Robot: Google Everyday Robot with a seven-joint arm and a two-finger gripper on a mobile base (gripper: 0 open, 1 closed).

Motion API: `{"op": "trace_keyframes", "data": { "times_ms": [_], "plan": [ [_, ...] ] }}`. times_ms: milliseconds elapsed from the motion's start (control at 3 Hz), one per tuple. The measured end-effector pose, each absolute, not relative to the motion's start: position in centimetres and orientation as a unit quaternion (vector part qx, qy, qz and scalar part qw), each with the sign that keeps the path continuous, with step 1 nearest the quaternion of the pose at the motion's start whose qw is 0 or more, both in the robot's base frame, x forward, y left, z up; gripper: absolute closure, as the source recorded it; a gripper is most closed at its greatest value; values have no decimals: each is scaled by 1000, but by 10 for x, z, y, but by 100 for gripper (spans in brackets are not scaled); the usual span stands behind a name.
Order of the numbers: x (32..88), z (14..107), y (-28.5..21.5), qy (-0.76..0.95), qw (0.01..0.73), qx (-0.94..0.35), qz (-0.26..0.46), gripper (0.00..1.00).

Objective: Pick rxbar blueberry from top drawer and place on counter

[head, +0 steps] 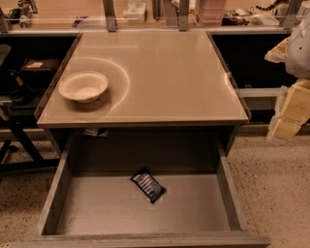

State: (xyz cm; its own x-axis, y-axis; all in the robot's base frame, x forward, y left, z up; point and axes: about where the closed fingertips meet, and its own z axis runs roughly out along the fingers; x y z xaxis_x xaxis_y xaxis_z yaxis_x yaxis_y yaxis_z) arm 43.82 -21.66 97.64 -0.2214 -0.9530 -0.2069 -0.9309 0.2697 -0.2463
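The rxbar blueberry [147, 184] lies flat and turned diagonally on the grey bottom of the top drawer [97, 208], near the middle and towards the back. The drawer is pulled fully out below the counter [164, 72], a beige glossy tabletop. My gripper [290, 109] hangs at the far right edge of the view, beside and right of the counter's front corner, well above and to the right of the drawer. It holds nothing that I can see.
A white bowl [84, 86] stands on the counter's left side. Dark shelving and a chair frame [19, 140] are to the left. Clutter lines a back ledge [145, 12]. Speckled floor [276, 193] lies to the drawer's right.
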Motion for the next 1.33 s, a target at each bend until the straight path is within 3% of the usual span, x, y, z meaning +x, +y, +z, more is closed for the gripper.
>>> {"op": "trace_keyframes", "data": {
  "times_ms": [1333],
  "plan": [
    [431, 898, -165, 801, 143, -581, -28, 0]
  ]
}}
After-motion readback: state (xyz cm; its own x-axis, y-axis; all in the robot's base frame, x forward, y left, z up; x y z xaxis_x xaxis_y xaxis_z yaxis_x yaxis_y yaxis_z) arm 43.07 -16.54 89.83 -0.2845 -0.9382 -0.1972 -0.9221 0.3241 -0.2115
